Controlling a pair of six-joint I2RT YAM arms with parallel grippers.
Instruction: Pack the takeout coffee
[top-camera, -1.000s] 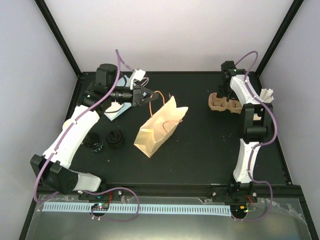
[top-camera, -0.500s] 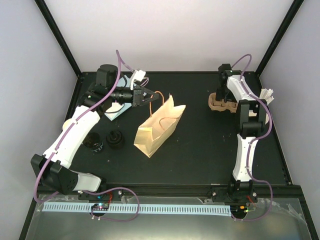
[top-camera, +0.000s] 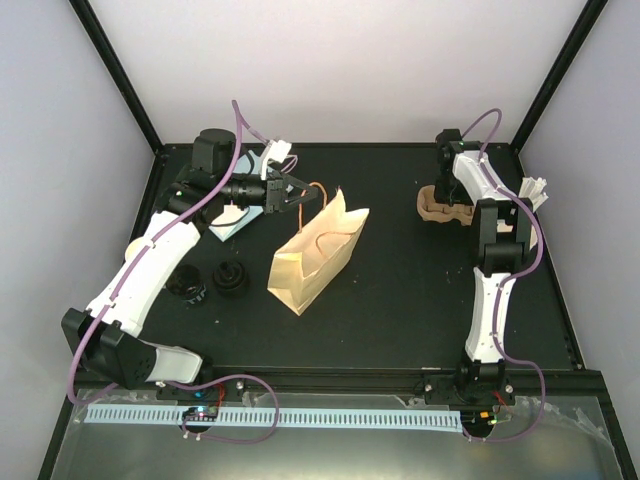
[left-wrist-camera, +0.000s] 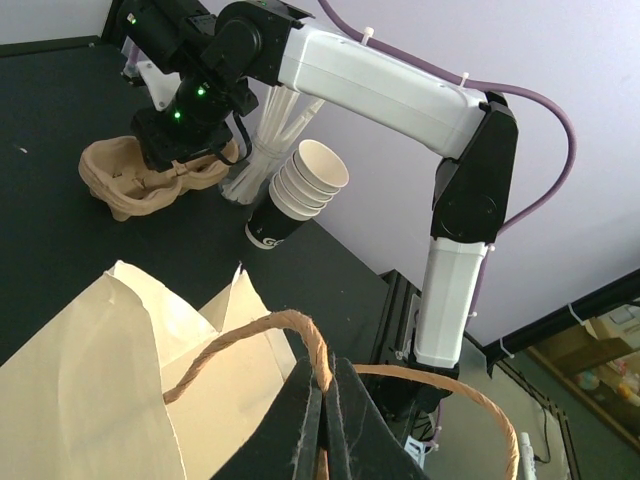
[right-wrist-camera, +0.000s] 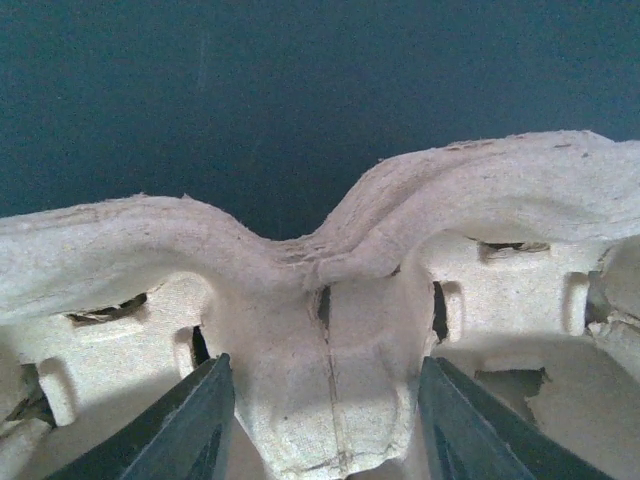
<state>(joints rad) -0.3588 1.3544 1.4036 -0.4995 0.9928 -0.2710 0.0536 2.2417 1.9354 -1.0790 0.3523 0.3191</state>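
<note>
While the left hand (left-wrist-camera: 327, 378) pinches the bag handle (left-wrist-camera: 225, 350), right hand (right-wrist-camera: 322, 385) — unclenched — straddles the carrier ridge (right-wrist-camera: 330, 250).

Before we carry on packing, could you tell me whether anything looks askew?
The paper bag at mid-table stands upright rather than tipped over, its rope handle pinched in the shut left gripper.

Shut in by pale lilac-white wall panels (top-camera: 340, 70) at the far side, left and right. Framed by black struts (top-camera: 112, 72) slanting up from the far corners. Floored with a matte black tabletop (top-camera: 400, 310), edged near by a black rail (top-camera: 340, 378). Nearer than that, a pale blue slotted strip (top-camera: 330, 418) along a grey glossy surface (top-camera: 330, 458). Lit evenly and softly, with only faint shadows.
</note>
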